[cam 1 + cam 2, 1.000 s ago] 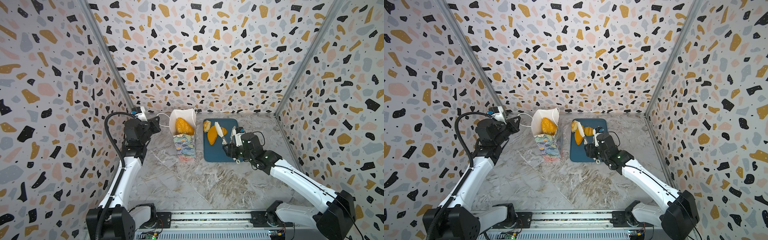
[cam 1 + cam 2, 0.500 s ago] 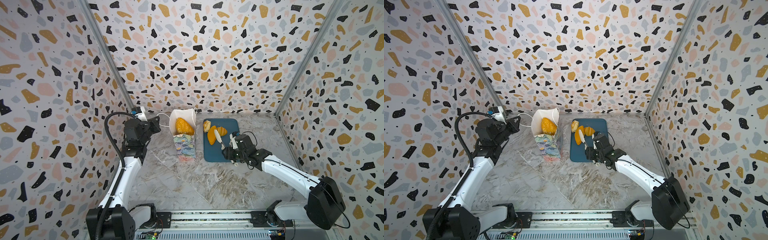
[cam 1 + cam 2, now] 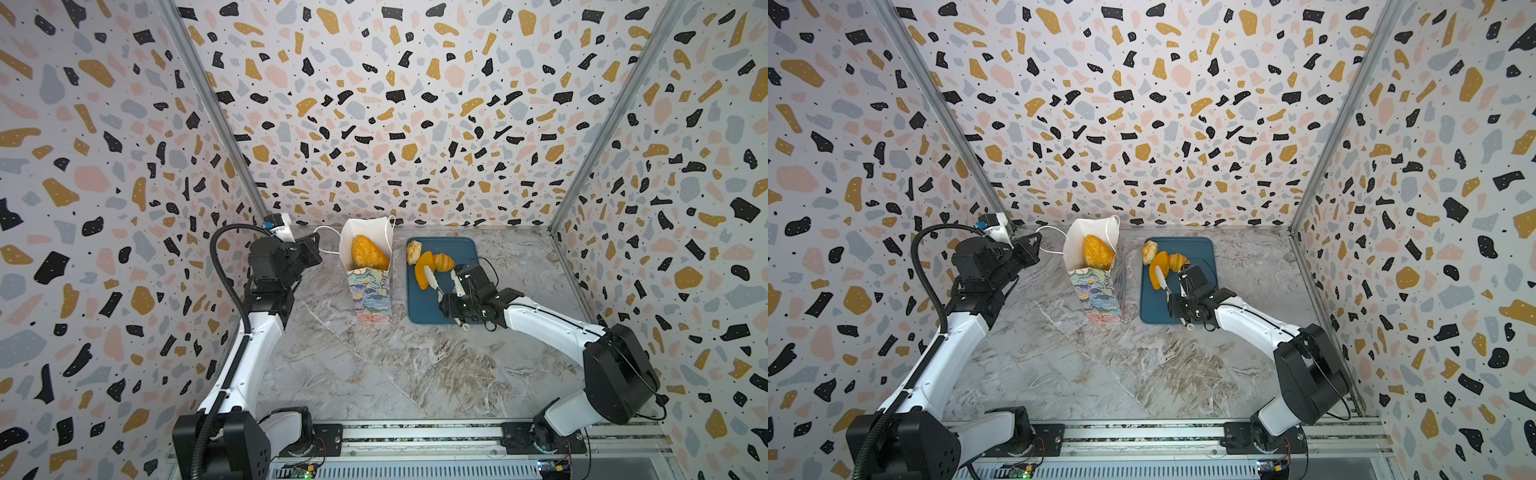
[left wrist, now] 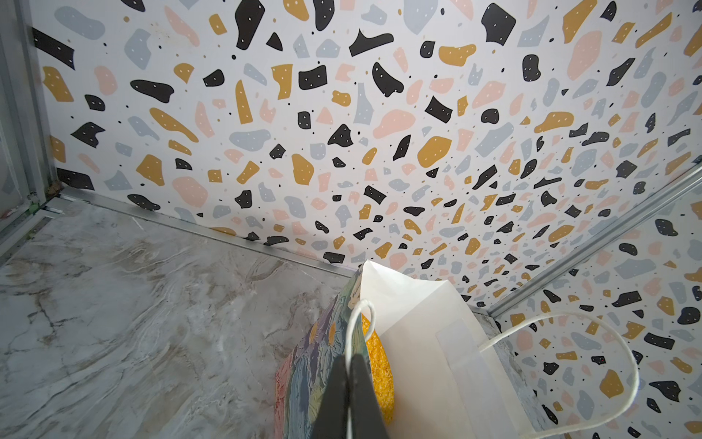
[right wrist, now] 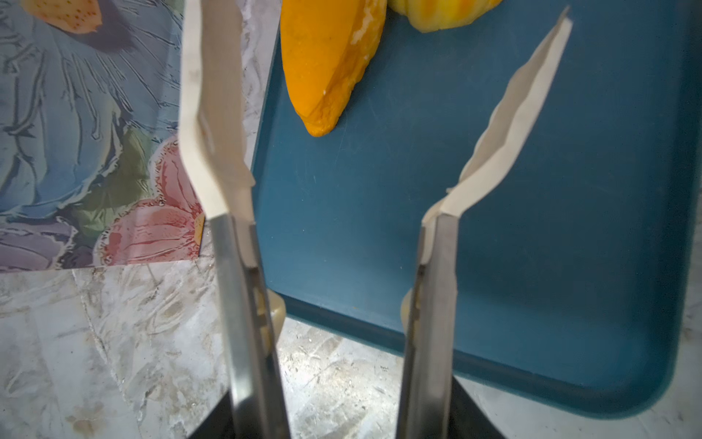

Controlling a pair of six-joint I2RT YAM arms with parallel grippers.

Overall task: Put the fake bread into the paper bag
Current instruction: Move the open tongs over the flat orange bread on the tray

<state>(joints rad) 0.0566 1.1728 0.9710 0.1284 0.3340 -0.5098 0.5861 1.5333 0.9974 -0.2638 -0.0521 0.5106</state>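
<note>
Bagging partly done. The paper bag (image 3: 370,293) stands upright on the marble table (image 3: 374,374), mouth open, just beside the dark-blue tray (image 3: 428,311). One piece of the fake bread, the seeded loaf (image 3: 368,253), sits inside below the rim, showing through the open mouth. Three more lie at the tray's far end: the smooth orange oval (image 3: 420,266), the ridged roll (image 3: 444,262) right against it, and the tan roll (image 3: 413,252) nearest the bag (further pieces, if any, are not visible). The left gripper (image 3: 312,245) is clenched on the bag's cord handle (image 4: 352,325). The wrist view shows its black fingers (image 4: 334,395) pressed together on the cord, which seems meant to steady the open mouth. The right gripper (image 3: 455,301) grasps a pair of tongs (image 5: 212,114). Their white tips stand apart with nothing between them, over the tray, with the oval's near end just ahead of the gap. Step in hand, by the look of it: the approach to the orange oval. The next move likely calls for easing the tongs forward and down until the tips straddle the oval across its narrow width, then squeezing and lifting high enough to clear the bag's rim. The oval's smooth skin may slip, and the ridged roll may get dragged along.
</note>
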